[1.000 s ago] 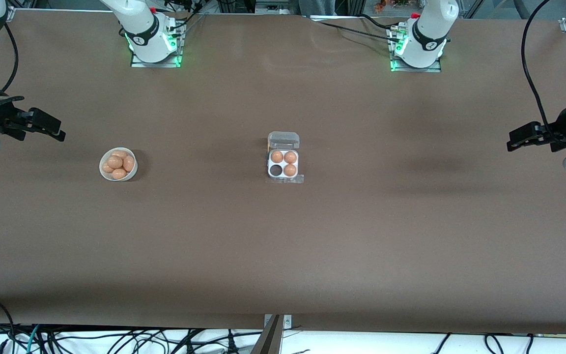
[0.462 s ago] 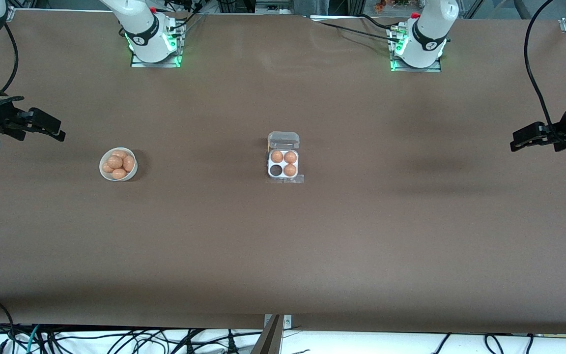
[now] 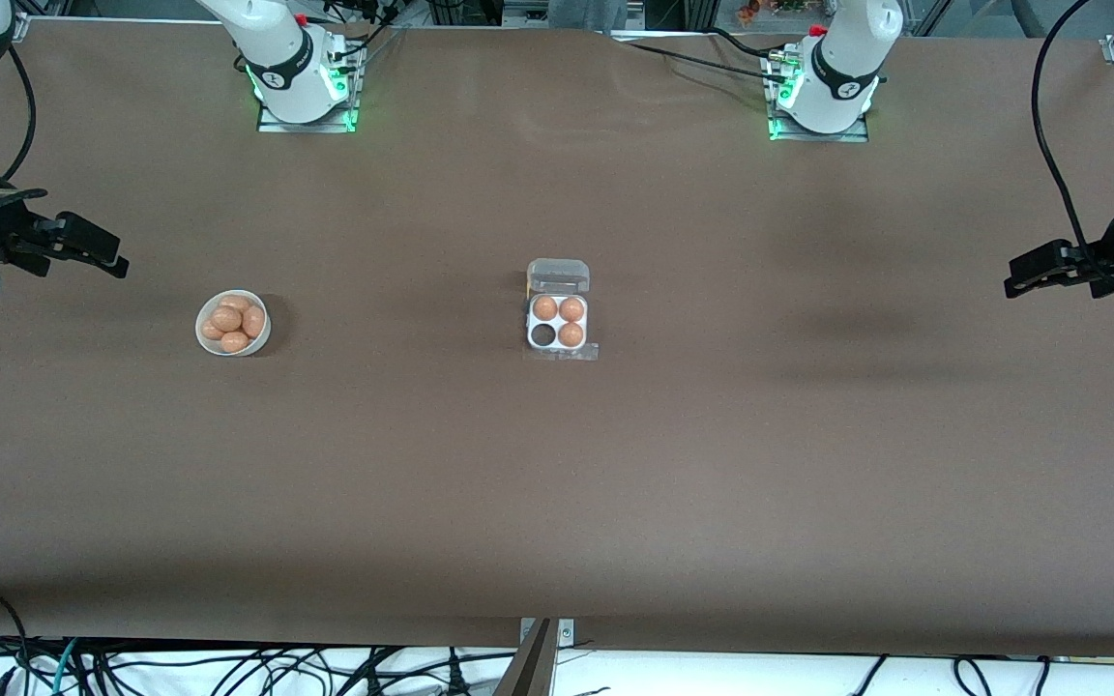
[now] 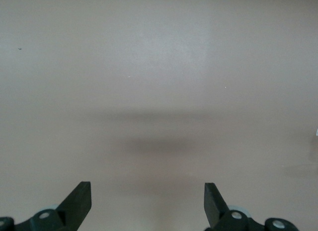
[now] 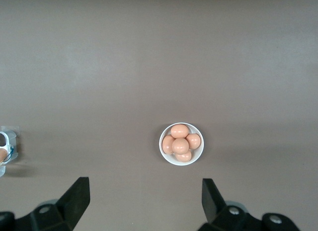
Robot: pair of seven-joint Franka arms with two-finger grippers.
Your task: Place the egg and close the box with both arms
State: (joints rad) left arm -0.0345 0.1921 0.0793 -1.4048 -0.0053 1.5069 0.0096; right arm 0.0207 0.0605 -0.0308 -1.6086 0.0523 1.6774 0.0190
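Note:
The box (image 3: 557, 322) sits mid-table, its clear lid (image 3: 558, 275) laid open. It holds three orange-brown eggs; the fourth cell (image 3: 543, 334) is dark and empty. Several more eggs (image 3: 230, 320) fill a white bowl (image 3: 200, 325) toward the right arm's end. My right gripper (image 3: 117, 263) hangs open over bare table past the bowl, holding nothing. Its wrist view shows the eggs (image 5: 180, 145) in the bowl (image 5: 182, 164), an edge of the box (image 5: 6, 147), and my right gripper (image 5: 144, 198). My left gripper (image 3: 1011, 283) hangs open over bare table at the left arm's end; in its own view, the left gripper (image 4: 147, 201) has only tabletop below.
Both arm bases (image 3: 301, 82) (image 3: 823, 92) stand along the edge farthest from the front camera. Black cables (image 3: 1050, 145) dangle near the left arm. Brown tabletop (image 3: 557, 503) lies all round the box and bowl.
The left gripper drifted slightly toward its end of the table, then held still. The right arm, box and bowl have not moved.

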